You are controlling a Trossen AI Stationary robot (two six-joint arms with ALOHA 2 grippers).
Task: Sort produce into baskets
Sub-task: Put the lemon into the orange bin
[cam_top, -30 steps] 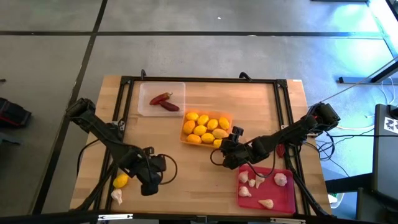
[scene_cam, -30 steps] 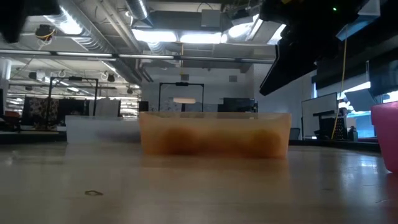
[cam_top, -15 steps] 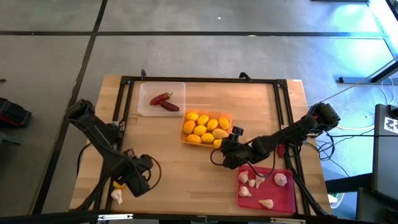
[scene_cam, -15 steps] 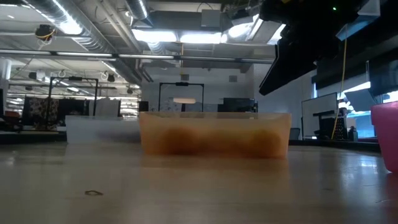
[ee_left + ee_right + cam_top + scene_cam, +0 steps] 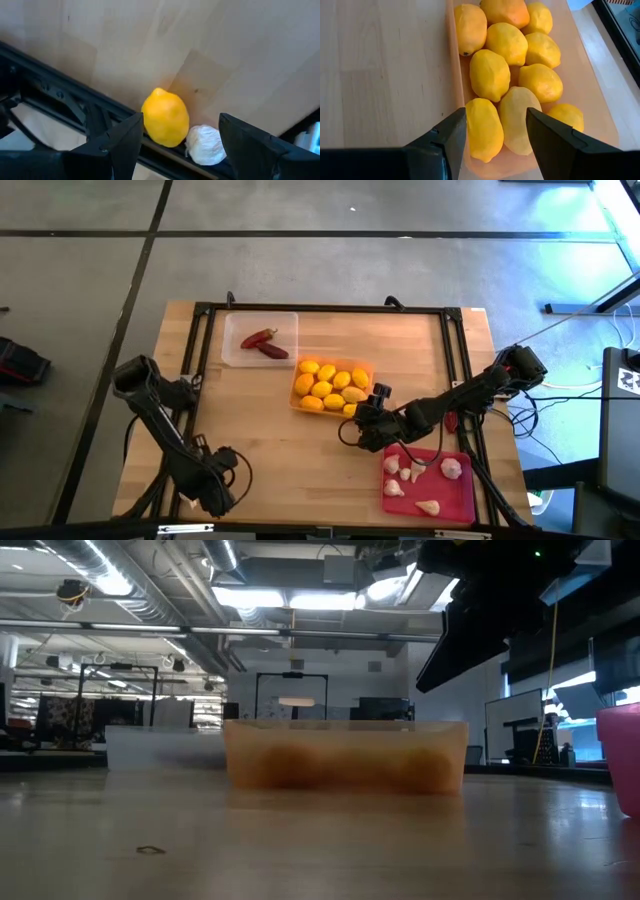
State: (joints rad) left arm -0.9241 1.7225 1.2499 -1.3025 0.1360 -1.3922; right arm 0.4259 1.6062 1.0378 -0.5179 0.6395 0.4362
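Observation:
A loose yellow lemon (image 5: 165, 117) and a whitish garlic bulb (image 5: 205, 145) lie side by side on the wood against the black frame rail, at the table's near left corner. My left gripper (image 5: 205, 485) is open above them, and in its wrist view (image 5: 180, 122) the lemon shows between the fingers, untouched. My right gripper (image 5: 365, 420) is open and empty over the near end of the orange tray (image 5: 333, 385), which holds several lemons (image 5: 490, 75). The clear tray (image 5: 260, 338) holds two dark red chili peppers (image 5: 265, 345). The red-pink tray (image 5: 428, 485) holds several garlic bulbs.
A black frame rail (image 5: 190, 370) runs around the tabletop. Bare wood (image 5: 290, 450) lies between the two grippers. In the low view the orange tray (image 5: 345, 755) stands mid-table, the red-pink tray's wall (image 5: 625, 760) is at the right, and the right arm (image 5: 500, 600) hangs above.
My left gripper has moved toward the table's near left corner, to above the loose lemon and garlic, and now covers them in the high view. The lemon and garlic have not moved.

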